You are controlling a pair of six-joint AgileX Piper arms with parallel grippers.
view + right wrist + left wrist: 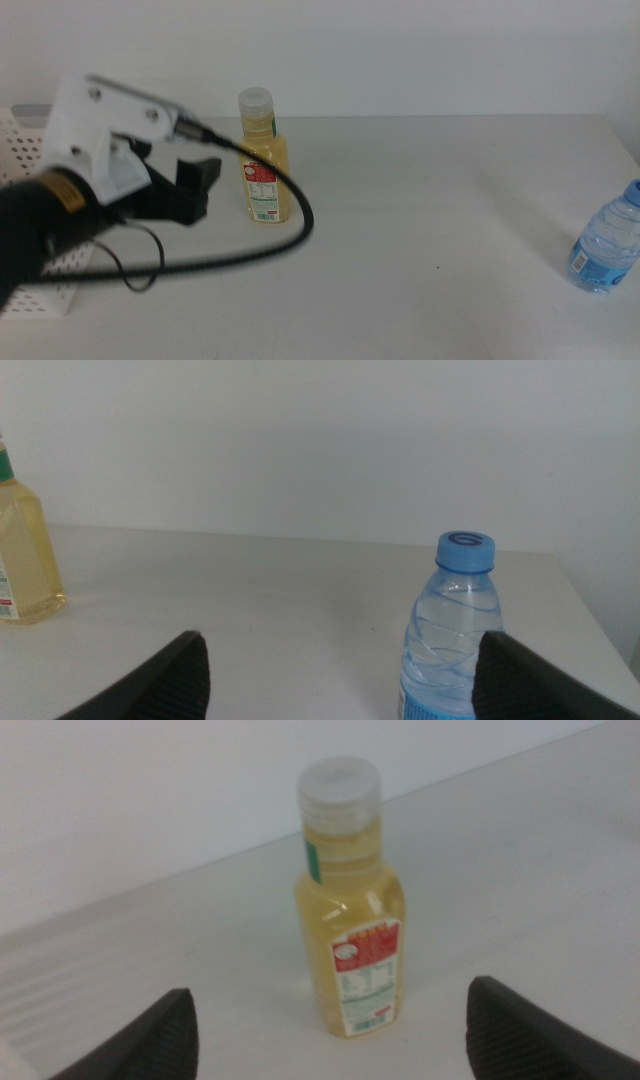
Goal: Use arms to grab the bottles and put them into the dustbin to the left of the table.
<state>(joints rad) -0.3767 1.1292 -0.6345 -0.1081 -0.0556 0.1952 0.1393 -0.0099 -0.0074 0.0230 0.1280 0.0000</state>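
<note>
Left gripper hovering just beside juice bottle, jaws spread wide, empty. Bottle standing upright, near dustbin — tall, narrow, so off-centre approach risking knock-over. Right gripper waiting by water bottle, jaws apart, far from juice btl.

you've got an off-white table: yellow juice bottle standing upright left of centre, water bottle upright well apart at the right edge.
</note>
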